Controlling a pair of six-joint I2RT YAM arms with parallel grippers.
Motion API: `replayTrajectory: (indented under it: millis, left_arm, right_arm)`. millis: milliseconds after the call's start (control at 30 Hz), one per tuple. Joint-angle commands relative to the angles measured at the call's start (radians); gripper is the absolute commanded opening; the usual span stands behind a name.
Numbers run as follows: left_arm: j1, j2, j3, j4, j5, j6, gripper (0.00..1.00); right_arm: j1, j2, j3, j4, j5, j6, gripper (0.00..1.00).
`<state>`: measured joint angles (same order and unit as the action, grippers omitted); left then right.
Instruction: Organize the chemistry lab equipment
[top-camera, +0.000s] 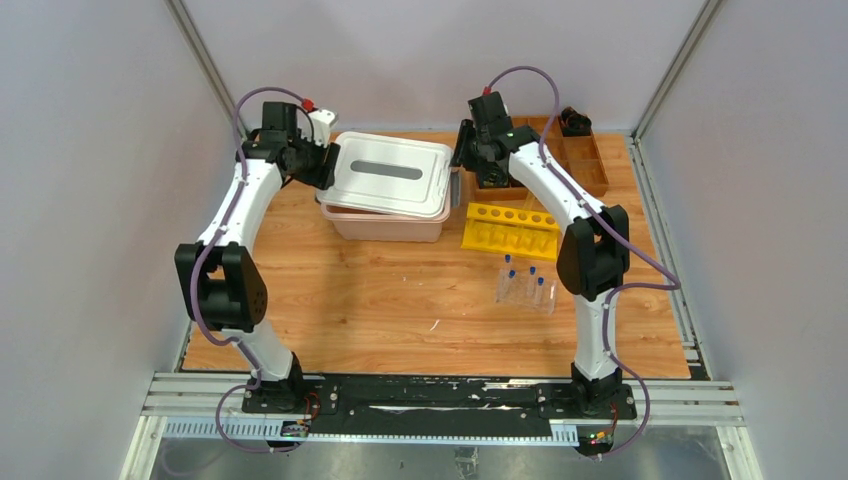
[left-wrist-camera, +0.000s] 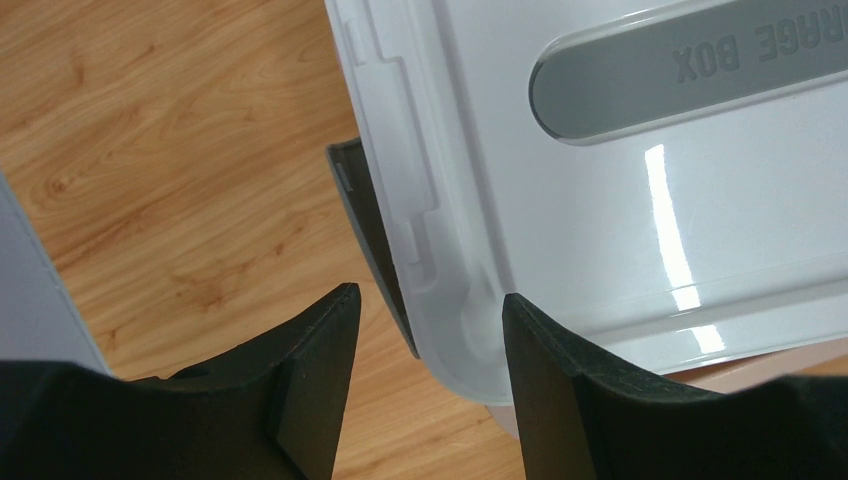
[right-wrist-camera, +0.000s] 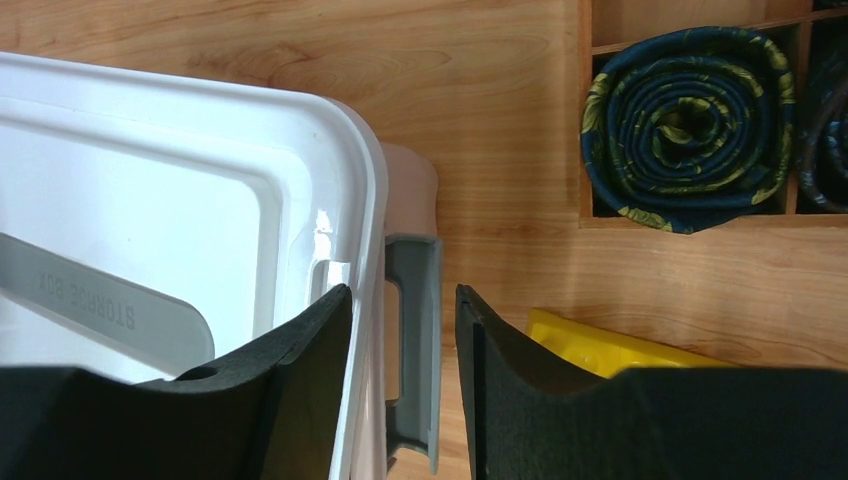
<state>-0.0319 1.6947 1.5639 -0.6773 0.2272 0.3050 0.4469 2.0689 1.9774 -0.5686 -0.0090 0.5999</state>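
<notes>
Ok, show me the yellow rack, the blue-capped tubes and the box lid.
yellow rack (top-camera: 510, 230), top external view, holed top.
blue-capped tubes (top-camera: 532, 270), top external view, several caps.
box lid (top-camera: 396, 192), top external view, flat white top.

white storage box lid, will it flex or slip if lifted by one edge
The white glossy plastic lid is broad and thin, so it would probably bow slightly. Its shiny surface, with bright reflections, suggests a slippery pinch. It likely weighs little for its size.

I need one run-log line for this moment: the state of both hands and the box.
left hand: open, edge of lid between fingers | right hand: open, grey latch between fingers | lid: on box | blue-capped tubes: on table
</notes>
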Motion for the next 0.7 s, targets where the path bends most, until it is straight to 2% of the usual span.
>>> replayTrajectory:
  millis: [0,233,467,667]
  left_arm:
    - [0.004,0.018,0.012,0.015,0.046,-0.03,0.59]
    - [0.005,-0.019,-0.044,0.007,0.034,-0.007,0.57]
    - [0.004,-0.104,-0.131,0.003,0.083,-0.002,0.57]
    - [0.005,-0.14,-0.162,-0.027,0.138,-0.01,0.57]
  right_arm:
    - [-0.004,0.013,0.035,-0.009,-0.076,-0.037,0.47]
    - [-0.004,0.04,0.066,-0.005,-0.111,-0.069,0.47]
    - [-0.01,0.058,0.081,-0.014,-0.104,-0.075,0.47]
    - [-0.02,0.054,0.09,-0.055,-0.034,-0.081,0.5]
